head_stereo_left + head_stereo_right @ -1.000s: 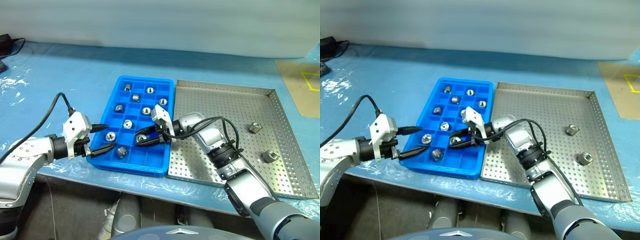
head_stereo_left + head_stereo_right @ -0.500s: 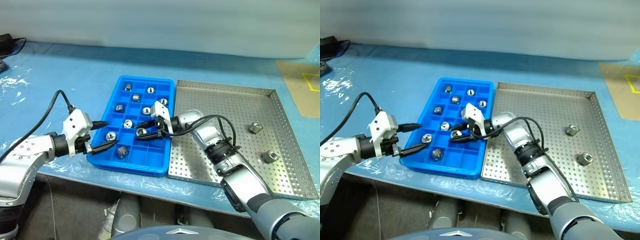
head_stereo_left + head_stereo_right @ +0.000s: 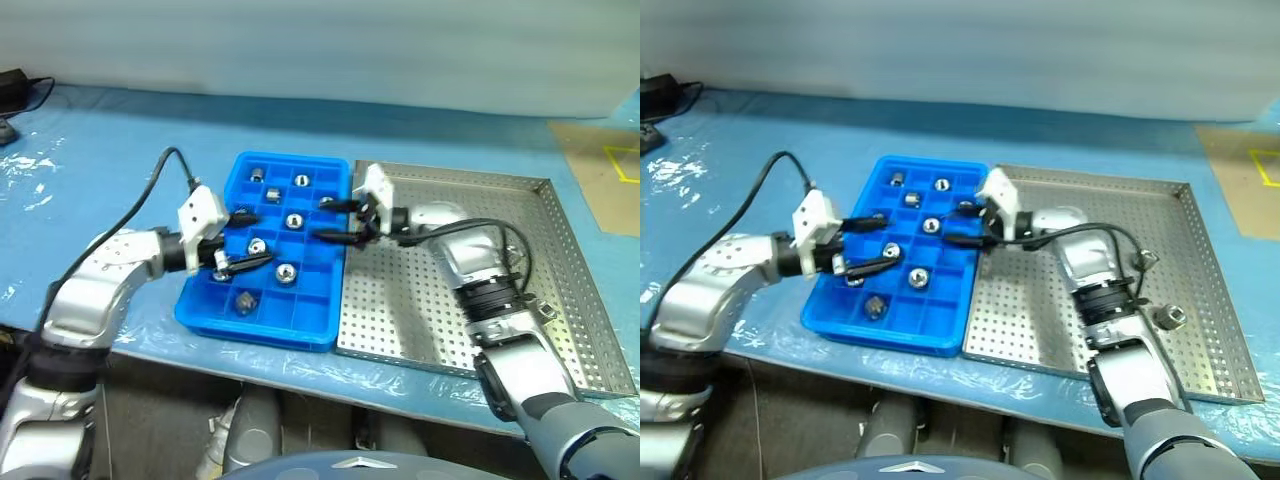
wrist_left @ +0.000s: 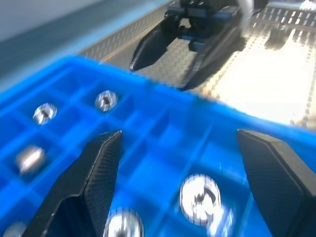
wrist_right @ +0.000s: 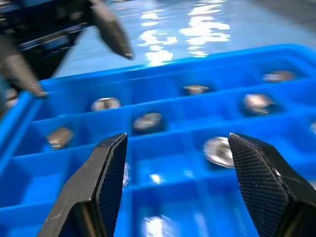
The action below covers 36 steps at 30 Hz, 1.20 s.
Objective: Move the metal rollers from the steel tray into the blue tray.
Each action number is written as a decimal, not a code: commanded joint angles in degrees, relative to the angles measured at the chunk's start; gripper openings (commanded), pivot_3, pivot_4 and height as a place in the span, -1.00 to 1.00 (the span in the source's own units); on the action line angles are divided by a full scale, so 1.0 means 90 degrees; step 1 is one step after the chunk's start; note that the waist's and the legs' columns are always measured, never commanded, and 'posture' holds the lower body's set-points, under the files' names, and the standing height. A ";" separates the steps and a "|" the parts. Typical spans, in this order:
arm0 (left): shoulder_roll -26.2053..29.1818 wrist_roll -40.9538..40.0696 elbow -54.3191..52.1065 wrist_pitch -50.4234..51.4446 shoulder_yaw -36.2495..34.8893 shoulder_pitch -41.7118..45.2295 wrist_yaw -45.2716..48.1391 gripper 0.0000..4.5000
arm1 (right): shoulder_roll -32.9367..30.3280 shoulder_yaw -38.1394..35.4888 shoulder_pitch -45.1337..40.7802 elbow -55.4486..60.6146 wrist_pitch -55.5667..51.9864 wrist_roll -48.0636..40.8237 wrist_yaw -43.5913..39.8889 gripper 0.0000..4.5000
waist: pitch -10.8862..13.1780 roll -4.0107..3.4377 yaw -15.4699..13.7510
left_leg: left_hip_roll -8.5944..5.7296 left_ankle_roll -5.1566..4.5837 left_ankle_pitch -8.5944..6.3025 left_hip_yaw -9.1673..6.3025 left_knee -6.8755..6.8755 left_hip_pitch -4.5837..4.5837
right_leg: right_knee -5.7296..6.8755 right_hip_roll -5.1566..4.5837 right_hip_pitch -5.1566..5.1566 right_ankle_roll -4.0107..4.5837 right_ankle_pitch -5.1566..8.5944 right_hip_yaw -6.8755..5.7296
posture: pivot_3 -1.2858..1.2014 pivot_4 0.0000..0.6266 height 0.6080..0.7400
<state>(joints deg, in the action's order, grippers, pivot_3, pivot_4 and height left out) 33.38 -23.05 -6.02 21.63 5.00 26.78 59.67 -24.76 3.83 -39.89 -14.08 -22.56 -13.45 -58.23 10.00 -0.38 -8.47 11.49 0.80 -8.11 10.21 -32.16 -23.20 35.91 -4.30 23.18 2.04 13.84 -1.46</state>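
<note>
Worktop (image 3: pixel 120 140): covered with a blue, shiny plastic sheet.
Black device (image 3: pixel 14 80): at far left edge, with a cable.
Brown board (image 3: pixel 600 170): far right, yellow marking.

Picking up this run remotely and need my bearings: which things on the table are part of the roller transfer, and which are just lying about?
Part of the job:
- metal rollers
- blue tray
- steel tray
- left gripper, open, over the blue tray
- right gripper, open, at the blue tray's steel-tray side

Just lying about:
- black cable
- yellow-taped brown mat
- blue table cover
</note>
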 commanded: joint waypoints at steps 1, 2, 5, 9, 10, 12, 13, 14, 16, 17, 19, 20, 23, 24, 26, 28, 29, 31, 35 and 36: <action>-0.0444 0.0288 0.0723 -0.0586 0.0497 0.0562 0.0348 0.72 | -0.0519 -0.0797 0.0365 0.0449 -0.0013 -0.0045 0.0595 0.49 | -0.0001 0.0002 0.0046 | -0.0002 -0.0004 -0.0002 0.0002 -0.0002 -0.0001 | -0.0005 0.0000 0.0000 -0.0003 -0.0002 0.0004 | -0.04 -0.52 1.00; -0.0621 0.0360 0.1042 -0.0758 0.0607 0.0772 0.0479 0.72 | -0.0654 -0.1002 0.0563 0.0561 -0.0030 -0.0017 0.0835 0.49 | -0.0002 0.0004 0.0121 | -0.0004 -0.0008 -0.0004 0.0003 -0.0003 -0.0001 | -0.0009 0.0000 -0.0001 -0.0007 -0.0004 0.0008 | -0.09 -0.52 1.00; -0.1069 0.0520 0.1868 -0.1214 0.0845 0.1281 0.0823 0.72 | -0.0895 -0.1513 0.1171 0.0894 0.0049 0.0101 0.1561 0.49 | -0.0001 0.0005 0.0359 | -0.0017 -0.0016 -0.0008 0.0007 -0.0004 -0.0005 | -0.0014 0.0013 0.0001 -0.0012 -0.0007 0.0010 | -0.14 -0.52 1.00; -0.1447 0.0640 0.2559 -0.1611 0.1007 0.1690 0.1241 0.72 | -0.0910 -0.2025 0.1821 0.0963 0.0310 0.0393 0.2638 0.49 | -0.0002 0.0004 0.0716 | -0.0016 -0.0025 -0.0010 0.0008 -0.0002 -0.0004 | -0.0014 0.0017 0.0008 -0.0026 -0.0016 0.0010 | -0.22 -0.52 1.00; -0.1510 0.0649 0.2698 -0.1668 0.0998 0.1775 0.1305 0.72 | -0.0887 -0.2077 0.1950 0.0992 0.0368 0.0447 0.2824 0.49 | -0.0002 0.0003 0.0795 | -0.0016 -0.0028 -0.0012 0.0008 -0.0002 -0.0002 | -0.0015 0.0017 0.0011 -0.0019 -0.0012 0.0013 | -0.22 -0.52 1.00; -0.1601 0.0701 0.2934 -0.1790 0.0976 0.1908 0.1382 0.72 | -0.0806 -0.2192 0.2096 0.0992 0.0423 0.0423 0.3100 0.49 | -0.0002 0.0003 0.0931 | -0.0015 -0.0034 -0.0015 0.0011 -0.0005 0.0000 | -0.0017 0.0017 0.0011 -0.0007 -0.0006 0.0017 | -0.23 -0.52 1.00; -0.1631 0.0725 0.3021 -0.1839 0.0964 0.1953 0.1408 0.72 | -0.0807 -0.2187 0.2144 0.0968 0.0476 0.0461 0.3199 0.49 | -0.0002 0.0003 0.1010 | -0.0014 -0.0039 -0.0017 0.0011 -0.0009 0.0001 | -0.0016 0.0017 0.0010 -0.0006 -0.0006 0.0017 | -0.23 -0.52 1.00; -0.1648 0.0742 0.3077 -0.1877 0.0952 0.1977 0.1435 0.72 | -0.0793 -0.2179 0.2177 0.0941 0.0511 0.0452 0.3246 0.49 | -0.0002 0.0003 0.1043 | -0.0014 -0.0053 -0.0026 0.0011 -0.0011 0.0004 | -0.0015 0.0017 0.0009 -0.0003 -0.0008 0.0017 | -0.23 -0.52 1.00; -0.1661 0.0761 0.3097 -0.1912 0.0934 0.1967 0.1482 0.72 | -0.0775 -0.2151 0.2195 0.0824 0.0597 0.0426 0.3309 0.49 | -0.0002 0.0002 0.1074 | -0.0013 -0.0058 -0.0029 0.0011 -0.0018 0.0009 | -0.0015 0.0017 0.0005 0.0004 -0.0014 0.0018 | -0.23 -0.52 1.00; -0.1661 0.0764 0.3080 -0.1914 0.0927 0.1951 0.1500 0.72 | -0.0774 -0.2132 0.2180 0.0721 0.0638 0.0425 0.3332 0.49 | -0.0002 0.0002 0.1074 | -0.0012 -0.0057 -0.0030 0.0011 -0.0019 0.0011 | -0.0015 0.0017 0.0004 0.0006 -0.0016 0.0018 | -0.22 -0.52 1.00; -0.1631 0.0766 0.3028 -0.1902 0.0910 0.1905 0.1518 0.72 | -0.0778 -0.2077 0.2099 0.0473 0.0743 0.0460 0.3371 0.49 | -0.0002 0.0002 0.1047 | -0.0012 -0.0058 -0.0030 0.0012 -0.0022 0.0011 | -0.0015 0.0016 0.0000 0.0007 -0.0017 0.0018 | -0.21 -0.52 1.00; -0.1601 0.0787 0.3008 -0.1906 0.0897 0.1882 0.1496 0.72 | -0.0752 -0.2053 0.2046 0.0405 0.0758 0.0400 0.3319 0.49 | -0.0002 0.0002 0.1031 | -0.0009 -0.0061 -0.0032 0.0012 -0.0026 0.0011 | -0.0015 0.0015 -0.0003 0.0007 -0.0017 0.0018 | -0.21 -0.52 1.00; -0.1474 0.0923 0.2921 -0.1999 0.0918 0.1775 0.1441 0.72 | -0.0649 -0.1979 0.1915 0.0251 0.0822 0.0298 0.3214 0.49 | -0.0002 0.0001 0.1030 | 0.0004 -0.0081 -0.0033 0.0014 -0.0032 0.0007 | -0.0017 0.0012 -0.0006 0.0008 -0.0018 0.0018 | -0.19 -0.52 1.00; -0.1433 0.0908 0.2837 -0.1953 0.0907 0.1718 0.1449 0.72 | -0.0582 -0.1993 0.1844 0.0180 0.0800 0.0249 0.3232 0.49 | -0.0002 0.0001 0.1027 | 0.0005 -0.0091 -0.0028 0.0013 -0.0033 0.0007 | -0.0017 0.0012 -0.0006 0.0008 -0.0018 0.0018 | -0.19 -0.52 1.00; -0.1364 0.0873 0.2700 -0.1856 0.0869 0.1642 0.1433 0.72 | -0.0528 -0.1938 0.1721 0.0003 0.0834 0.0265 0.3224 0.49 | -0.0002 0.0001 0.1018 | 0.0008 -0.0093 -0.0028 0.0013 -0.0031 0.0007 | -0.0018 0.0012 -0.0006 0.0008 -0.0017 0.0015 | -0.17 -0.52 1.00; -0.1295 0.0852 0.2595 -0.1780 0.0817 0.1580 0.1366 0.72 | -0.0501 -0.1902 0.1617 -0.0285 0.0912 0.0331 0.3248 0.49 | -0.0002 0.0000 0.1009 | 0.0009 -0.0094 -0.0028 0.0013 -0.0033 0.0005 | -0.0018 0.0012 -0.0005 0.0009 -0.0017 0.0013 | -0.16 -0.52 1.00; -0.1273 0.0841 0.2552 -0.1750 0.0802 0.1555 0.1340 0.72 | -0.0497 -0.1898 0.1586 -0.0392 0.0946 0.0343 0.3264 0.49 | -0.0002 0.0000 0.1000 | 0.0008 -0.0094 -0.0029 0.0012 -0.0034 0.0003 | -0.0018 0.0012 -0.0005 0.0009 -0.0017 0.0013 | -0.16 -0.52 1.00; -0.1227 0.0812 0.2459 -0.1663 0.0762 0.1511 0.1296 0.72 | -0.0535 -0.1878 0.1469 -0.0777 0.1110 0.0445 0.3369 0.49 | -0.0001 0.0000 0.0978 | 0.0008 -0.0093 -0.0030 0.0014 -0.0034 0.0004 | -0.0018 0.0010 -0.0006 0.0009 -0.0017 0.0013 | -0.14 -0.52 1.00; -0.1133 0.0813 0.2217 -0.1539 0.0750 0.1328 0.1217 0.72 | -0.0657 -0.1840 0.1349 -0.1500 0.1447 0.0586 0.3382 0.49 | -0.0001 -0.0001 0.0934 | 0.0009 -0.0078 -0.0039 0.0016 -0.0034 0.0005 | -0.0017 0.0010 -0.0007 0.0009 -0.0017 0.0013 | -0.13 -0.52 1.00; -0.1118 0.0816 0.2176 -0.1521 0.0750 0.1294 0.1205 0.72 | -0.0676 -0.1814 0.1350 -0.1567 0.1489 0.0616 0.3380 0.49 | -0.0001 -0.0002 0.0920 | 0.0009 -0.0077 -0.0039 0.0016 -0.0033 0.0005 | -0.0018 0.0010 -0.0007 0.0009 -0.0017 0.0013 | -0.13 -0.52 1.00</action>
<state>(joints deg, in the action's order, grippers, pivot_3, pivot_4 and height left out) 22.83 -15.08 16.10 7.60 12.93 38.54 70.76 -29.47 -12.48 -26.83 -28.33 -11.15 -8.51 -27.80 9.99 -0.40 -0.18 11.57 0.10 -8.46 10.36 -32.44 -23.16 35.72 -4.21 23.12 2.12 13.69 -1.34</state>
